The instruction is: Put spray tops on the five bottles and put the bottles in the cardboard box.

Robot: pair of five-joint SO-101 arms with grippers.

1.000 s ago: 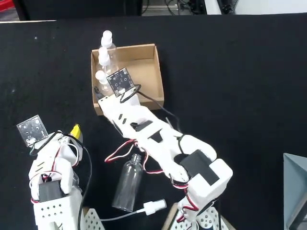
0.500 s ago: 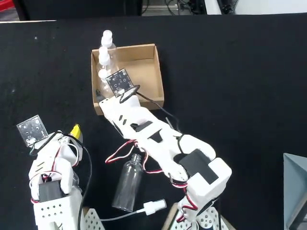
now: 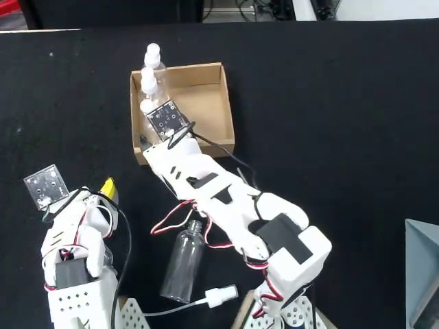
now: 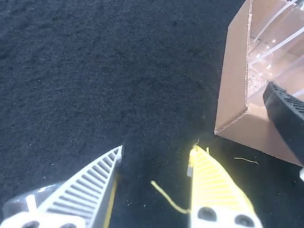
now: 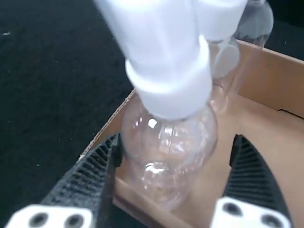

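A clear, rounded plastic bottle [image 5: 166, 128] stood in the cardboard box [image 5: 266, 137] at eleven o'clock, between the right hand [image 5: 176, 140]'s parted fingers; the left hand [image 4: 156, 154] gaped.

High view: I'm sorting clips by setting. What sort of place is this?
Probably a robotics lab bench: a small white left arm and right arm are mounted at the near edge of a black-clothed table, with cables behind its far side.

Black cloth covers the table [image 3: 343, 103], with dark cables [image 3: 274, 8] and a white surface [image 3: 384, 8] beyond it
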